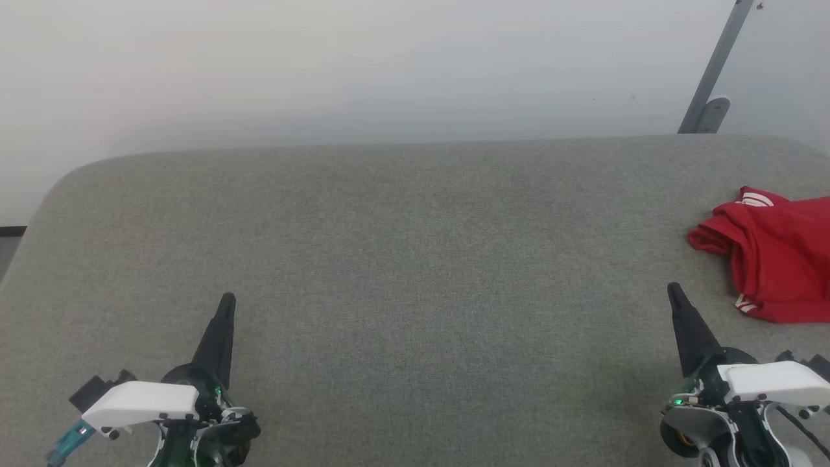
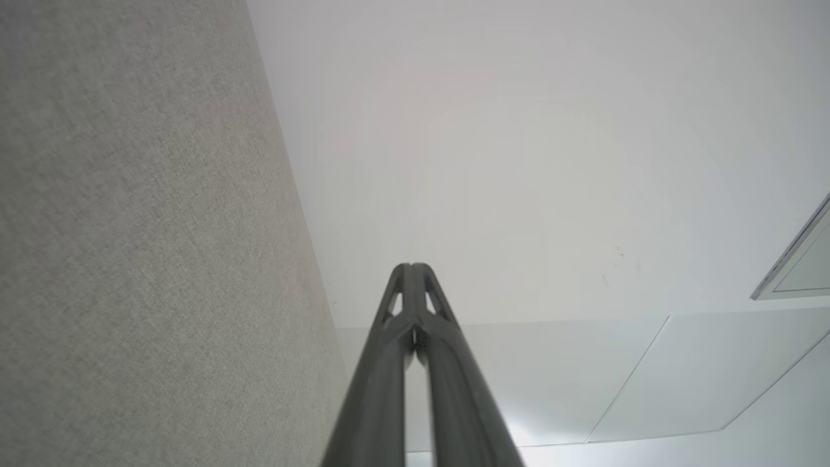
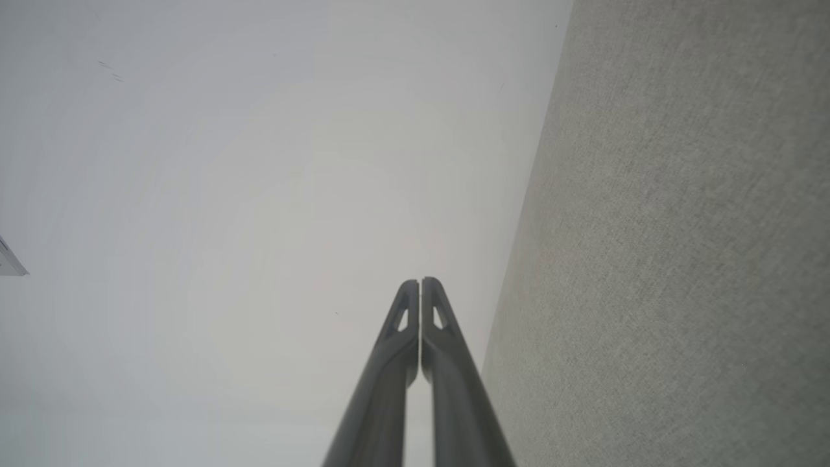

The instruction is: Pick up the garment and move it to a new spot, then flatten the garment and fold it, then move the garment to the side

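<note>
Garment (image 1: pixel 775 259) bunched at far right of the table (image 1: pixel 389 259) — soft, light, floppy; likely pinch a raised fold. Left gripper (image 1: pixel 227 299) and right gripper (image 1: pixel 672 288) both closed, empty.

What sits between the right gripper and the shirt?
Nothing visible: bare grey surface lies between the shut right gripper and the crumpled red shirt, which runs off the head view's right edge.

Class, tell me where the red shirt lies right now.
In the head view the red shirt lies bunched at the right edge of the grey surface, just beyond the right gripper, not touching it.
</note>
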